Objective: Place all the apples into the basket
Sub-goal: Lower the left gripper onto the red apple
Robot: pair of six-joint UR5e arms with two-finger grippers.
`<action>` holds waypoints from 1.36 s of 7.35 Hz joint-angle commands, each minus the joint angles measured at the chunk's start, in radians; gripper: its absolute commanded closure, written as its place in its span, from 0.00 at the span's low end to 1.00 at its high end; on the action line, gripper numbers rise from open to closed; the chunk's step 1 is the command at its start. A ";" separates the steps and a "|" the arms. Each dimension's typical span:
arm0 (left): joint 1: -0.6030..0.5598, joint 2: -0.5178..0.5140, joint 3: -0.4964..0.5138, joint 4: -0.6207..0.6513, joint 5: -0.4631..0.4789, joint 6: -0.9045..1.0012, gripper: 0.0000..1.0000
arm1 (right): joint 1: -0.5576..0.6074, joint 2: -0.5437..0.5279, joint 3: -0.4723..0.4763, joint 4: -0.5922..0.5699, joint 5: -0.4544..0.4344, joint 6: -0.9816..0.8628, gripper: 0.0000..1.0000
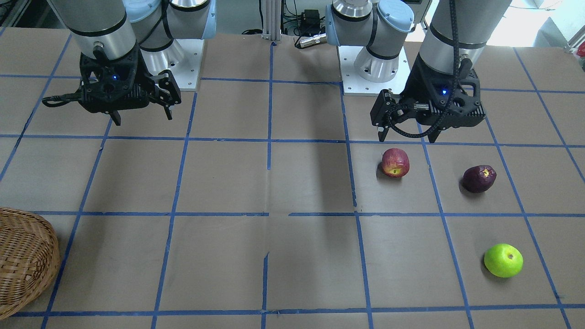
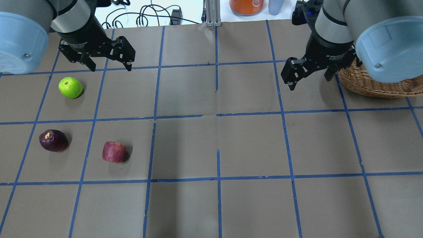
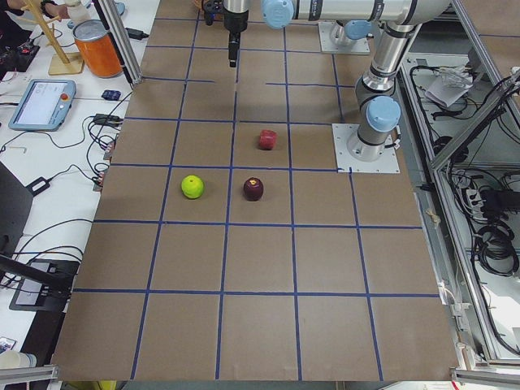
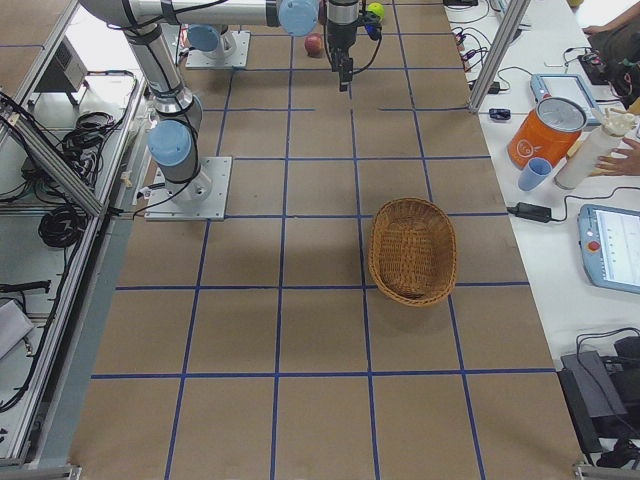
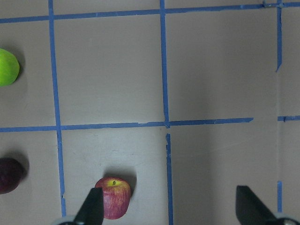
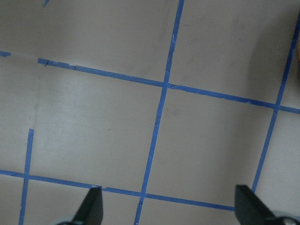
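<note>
The paper-covered worktop (gridded with blue tape) carries everything. The basket sits on its right side, well apart from the fruit. Both claws hang above the worktop with fingers spread: the right claw well away from the basket, the left claw near the red apple. The maroon apple and red apple lie on the worktop's left, nearer the robot.

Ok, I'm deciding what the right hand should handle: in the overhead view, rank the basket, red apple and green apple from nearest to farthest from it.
1. The basket, at the view's right edge, same side as the right hand.
2. The red apple, across the midline, left half.
3. The green apple, further left still.
</note>
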 commanded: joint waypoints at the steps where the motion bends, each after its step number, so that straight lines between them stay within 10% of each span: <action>1: 0.000 -0.001 -0.001 0.000 -0.003 0.000 0.00 | -0.022 0.005 0.035 -0.142 0.018 0.005 0.00; 6: 0.008 -0.004 -0.002 0.000 -0.006 0.015 0.00 | -0.056 0.001 0.120 -0.171 0.072 0.011 0.00; 10: 0.256 0.025 -0.085 0.006 -0.002 0.364 0.00 | -0.056 0.008 0.135 -0.206 0.073 0.009 0.00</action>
